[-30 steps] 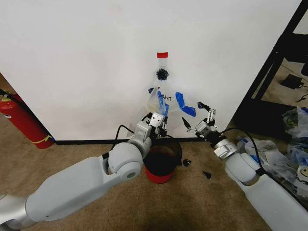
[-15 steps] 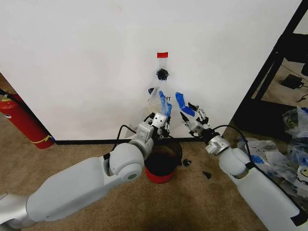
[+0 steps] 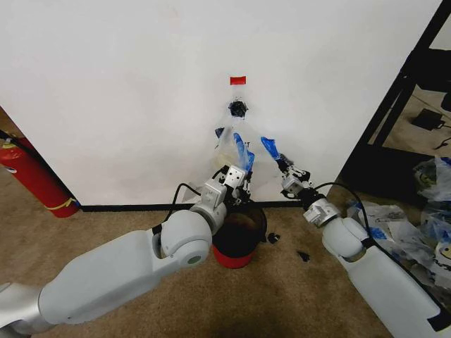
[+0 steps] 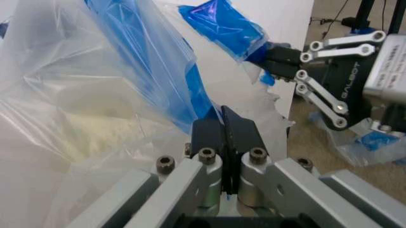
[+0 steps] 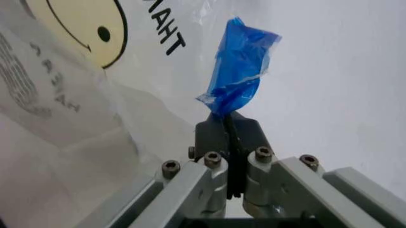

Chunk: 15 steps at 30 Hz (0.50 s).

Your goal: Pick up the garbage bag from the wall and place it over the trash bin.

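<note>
garbage bag (image 3: pixel 235 144) handles are pinched in both grippers: the left gripper (image 4: pixel 223 124) has its pads pressed flat together on a blue strip of plastic, and the right gripper (image 5: pixel 227 124) is clamped the same way on the twisted blue handle tip. outward from those pinches, the bag spreads as thin clear film against the wall (image 3: pixel 127 84), its top bunched at the dark hook just under the red tape (image 3: pixel 238 80), its lower part hanging just above the trash bin (image 3: pixel 238 238) by the baseboard. judging by this, the step in hand is the pick-off: both handles are gripped, but the bag looks not yet freed from the hook. the next move calls for lifting both handles clear together, then drawing them apart so the mouth opens over the rim. the right wrist view shows the yellow smiley face (image 5: pixel 82 28) and dark lettering, while the left wrist view catches the right gripper's linkage nearby. a red fire extinguisher (image 3: pixel 32 176) stands well apart.
</note>
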Motion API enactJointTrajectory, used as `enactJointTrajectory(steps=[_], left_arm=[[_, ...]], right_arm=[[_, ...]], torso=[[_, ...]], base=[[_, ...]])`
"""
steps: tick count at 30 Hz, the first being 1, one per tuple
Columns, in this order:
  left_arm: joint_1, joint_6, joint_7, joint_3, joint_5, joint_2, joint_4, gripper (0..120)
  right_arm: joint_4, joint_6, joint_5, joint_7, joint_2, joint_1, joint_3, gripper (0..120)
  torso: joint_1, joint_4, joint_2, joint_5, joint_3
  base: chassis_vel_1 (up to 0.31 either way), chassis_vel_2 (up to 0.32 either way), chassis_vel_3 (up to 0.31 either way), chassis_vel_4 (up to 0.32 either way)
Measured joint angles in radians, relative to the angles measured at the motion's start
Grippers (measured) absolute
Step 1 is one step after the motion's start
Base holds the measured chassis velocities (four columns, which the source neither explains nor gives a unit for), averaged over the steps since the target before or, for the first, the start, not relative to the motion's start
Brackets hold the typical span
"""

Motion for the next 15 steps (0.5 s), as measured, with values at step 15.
enactJointTrajectory(steps=[15], left_arm=[[0.151, -0.026, 0.008, -0.072, 0.032, 0.030, -0.049, 0]], right_arm=[[0.216, -0.088, 0.341, 0.046, -0.053, -0.216, 0.094, 0]], torso=[[0.000, 0.0001, 0.000, -0.0002, 0.000]], base=[[0.000, 0.000, 0.000, 0.000]])
